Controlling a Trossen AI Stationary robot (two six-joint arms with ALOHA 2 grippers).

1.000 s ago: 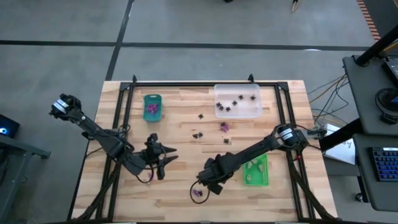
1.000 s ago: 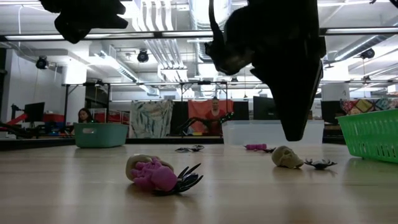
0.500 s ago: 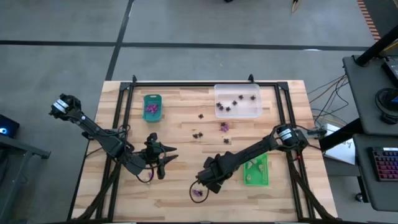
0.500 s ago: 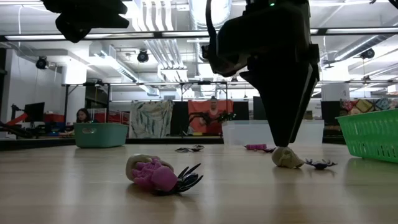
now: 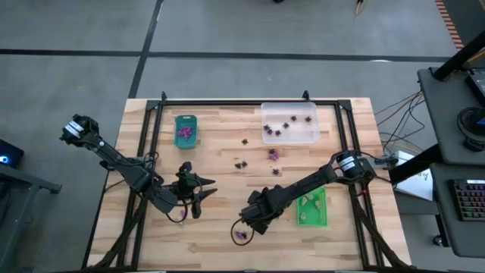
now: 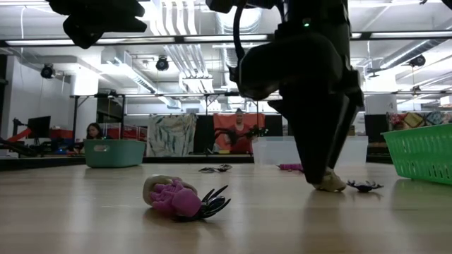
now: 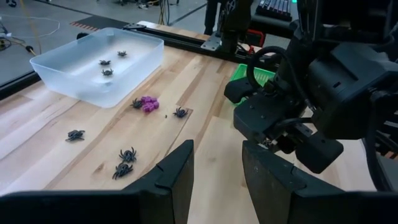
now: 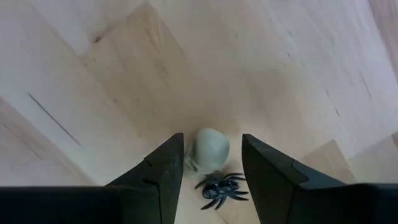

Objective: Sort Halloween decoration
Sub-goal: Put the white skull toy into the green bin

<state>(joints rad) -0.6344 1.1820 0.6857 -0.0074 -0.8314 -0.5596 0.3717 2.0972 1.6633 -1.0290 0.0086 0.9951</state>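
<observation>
right claw (image 8: 210, 171) has its fingers apart, straddling a pale skull (image 8: 208, 151) that sits on the counter (image 8: 261, 62) between the tips. a black spider (image 8: 222, 185) touches the skull, so close only on the skull. left claw (image 7: 216, 165) hangs apart, empty.

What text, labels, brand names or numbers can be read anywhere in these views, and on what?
None can be read.
The clear plastic rectangular tray, the teal rectangular tray and the bright green mesh tray show no visible label.
The keyboard beside the table: key legends too small to read.
Background room in the low view: no sign is legible.
</observation>
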